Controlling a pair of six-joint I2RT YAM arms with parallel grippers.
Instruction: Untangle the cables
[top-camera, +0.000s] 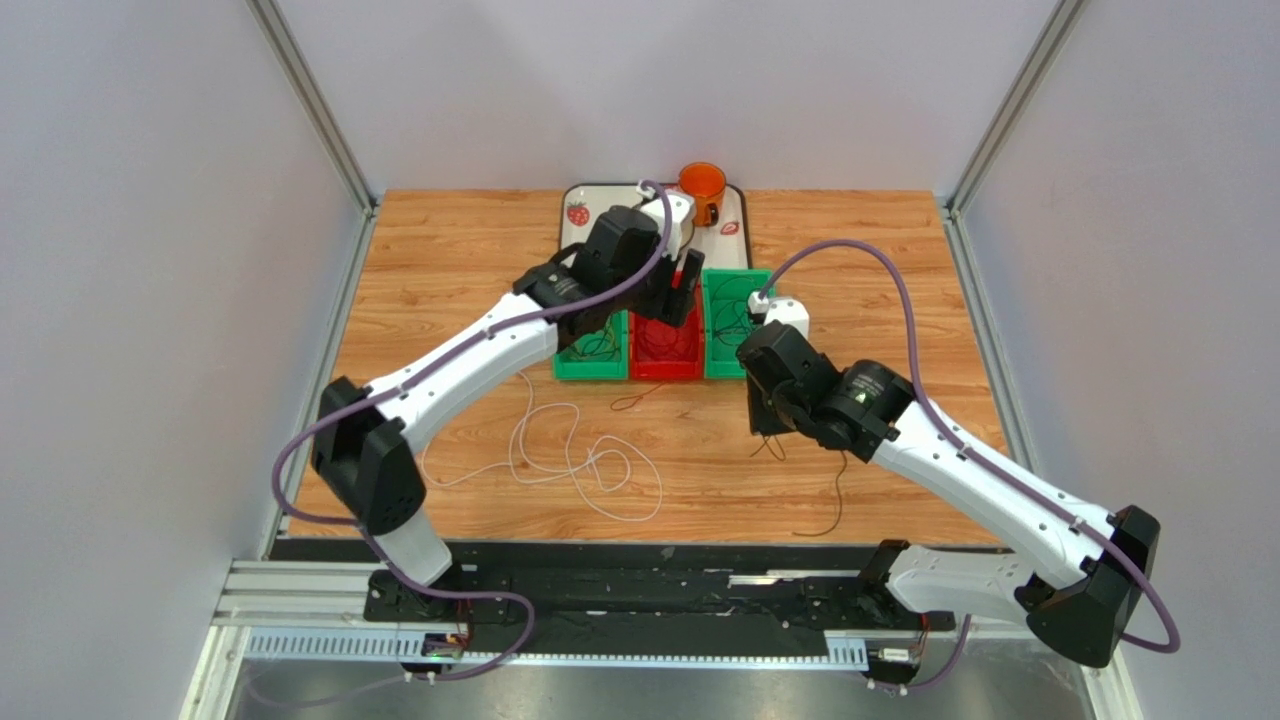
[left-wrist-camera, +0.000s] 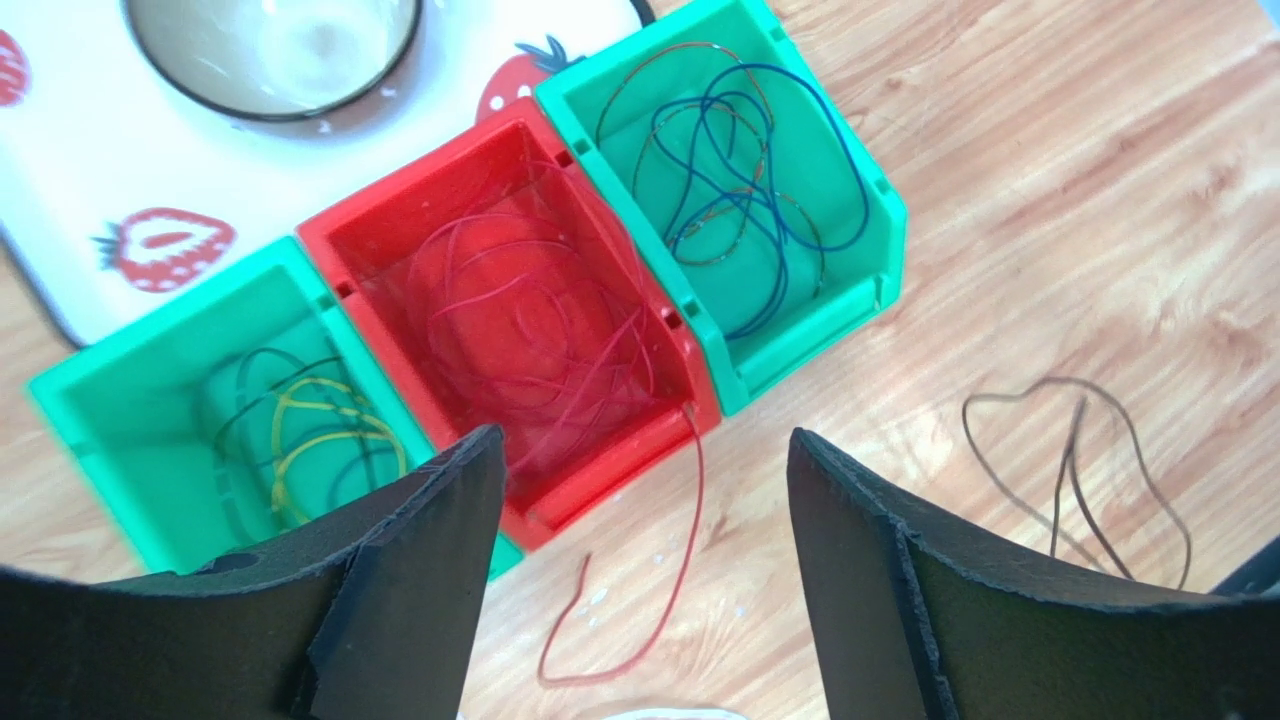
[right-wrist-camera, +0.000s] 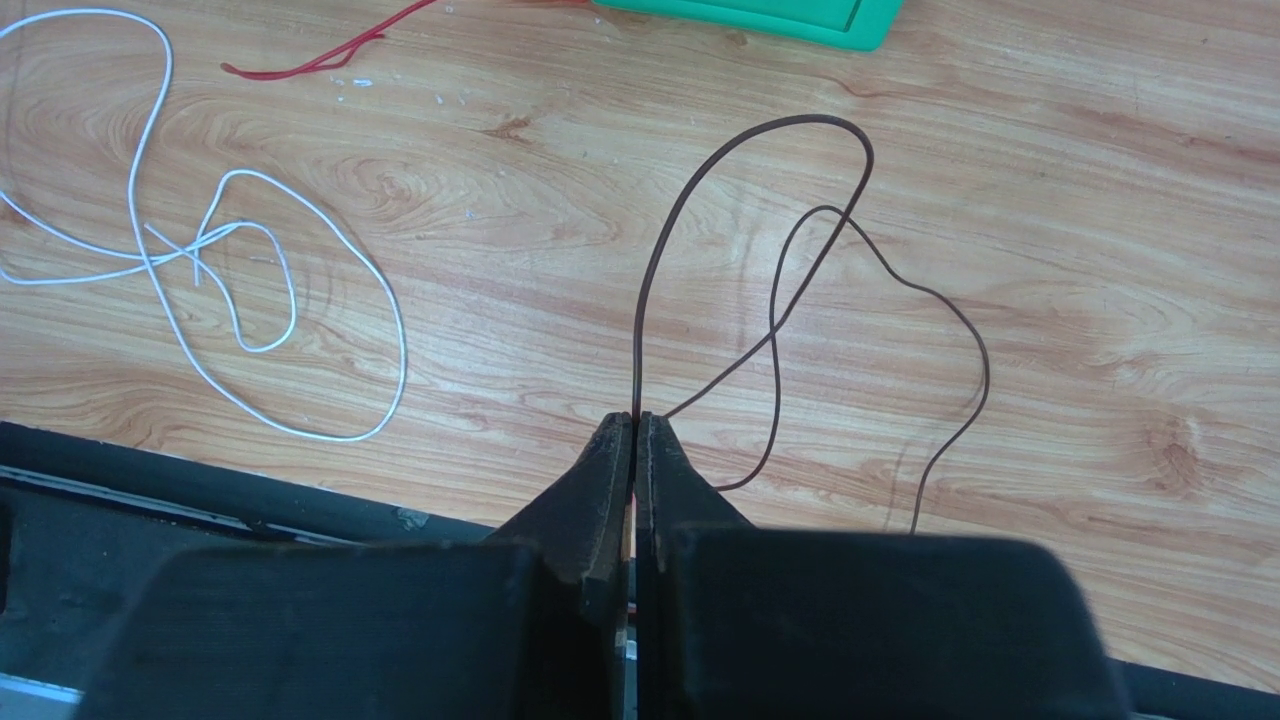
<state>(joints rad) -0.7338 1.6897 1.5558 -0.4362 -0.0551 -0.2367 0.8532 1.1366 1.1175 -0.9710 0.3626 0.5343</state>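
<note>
My right pincer (right-wrist-camera: 637, 428) is clenching the brown cable (right-wrist-camera: 646, 300); pulling may be knotting its twelve-o'clock loops, while my left pincer (left-wrist-camera: 643, 438) is hanging released.

Your overhead camera looked down from behind the arm bases (top-camera: 413, 552), taking in the whole table (top-camera: 451, 270). Your left wrist camera faced down, close above the red bin (left-wrist-camera: 436, 188); your right wrist camera looked down from well above the boards, sharing the brown cable (right-wrist-camera: 812, 120) with it.
</note>
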